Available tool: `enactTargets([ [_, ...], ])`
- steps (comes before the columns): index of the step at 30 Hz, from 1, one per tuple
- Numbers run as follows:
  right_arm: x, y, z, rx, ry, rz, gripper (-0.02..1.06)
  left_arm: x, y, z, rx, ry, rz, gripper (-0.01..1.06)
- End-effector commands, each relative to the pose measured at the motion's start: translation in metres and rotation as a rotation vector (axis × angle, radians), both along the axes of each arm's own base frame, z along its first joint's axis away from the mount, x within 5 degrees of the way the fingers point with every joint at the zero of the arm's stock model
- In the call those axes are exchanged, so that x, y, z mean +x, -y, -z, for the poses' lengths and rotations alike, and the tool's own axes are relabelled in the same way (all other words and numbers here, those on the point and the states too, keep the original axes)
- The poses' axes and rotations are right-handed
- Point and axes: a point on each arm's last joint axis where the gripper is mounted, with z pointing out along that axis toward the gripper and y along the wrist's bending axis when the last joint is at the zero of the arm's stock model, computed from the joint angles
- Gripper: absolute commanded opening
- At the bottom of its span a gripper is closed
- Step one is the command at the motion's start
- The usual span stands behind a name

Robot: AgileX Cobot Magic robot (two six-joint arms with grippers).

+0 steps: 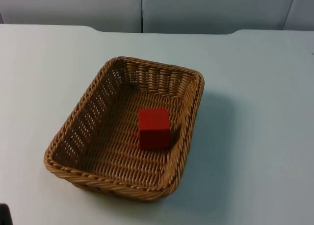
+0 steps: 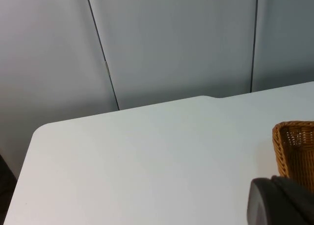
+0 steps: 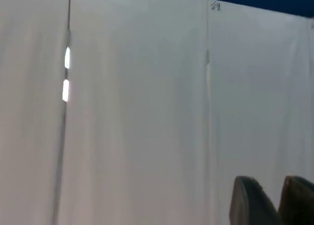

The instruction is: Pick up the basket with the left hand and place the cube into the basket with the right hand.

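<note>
The red cube (image 1: 154, 128) already rests inside the wicker basket (image 1: 88, 107), right of its centre; the basket stands on the white table (image 1: 255, 112), long axis running near-left to far-right. The left pincer (image 2: 282, 200) sits well short of the basket's corner, its grip state undeterminable. The right pincer (image 3: 269, 200) faces the grey partition wall (image 3: 137, 112), fingertips slightly parted, grasping nothing.
</note>
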Motion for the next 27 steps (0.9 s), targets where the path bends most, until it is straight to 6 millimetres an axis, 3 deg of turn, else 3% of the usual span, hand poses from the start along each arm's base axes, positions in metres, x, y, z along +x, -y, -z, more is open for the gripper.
enactTargets([
  [1,-0.002,0.002,0.001,-0.076,-0.037,0.076,0.20,0.000,0.000,0.000,-0.009,0.013,0.004,0.00],
  [5,-0.005,0.007,0.001,-0.399,-0.195,0.349,0.20,0.001,0.001,-0.004,-0.014,0.057,0.008,0.00],
  [12,-0.007,0.011,0.001,-0.514,-0.267,0.482,0.20,0.001,0.001,-0.004,-0.015,0.062,0.008,0.00],
  [15,-0.009,0.013,0.001,-0.680,-0.372,0.616,0.20,0.001,0.001,-0.004,-0.015,0.062,0.008,0.00],
  [17,-0.009,0.014,0.001,-0.663,-0.374,0.610,0.20,0.001,0.001,-0.004,-0.015,0.062,0.008,0.00],
  [20,-0.008,0.017,0.006,-0.499,-0.355,0.529,0.20,0.001,0.001,-0.004,-0.015,0.062,0.008,0.00],
  [24,-0.016,0.032,0.015,-0.449,-0.525,0.699,0.20,0.001,0.001,-0.003,-0.017,0.049,0.010,0.00],
  [27,-0.026,0.043,0.024,-0.274,-0.585,0.797,0.20,0.001,0.001,-0.002,-0.018,0.036,0.011,0.00],
])
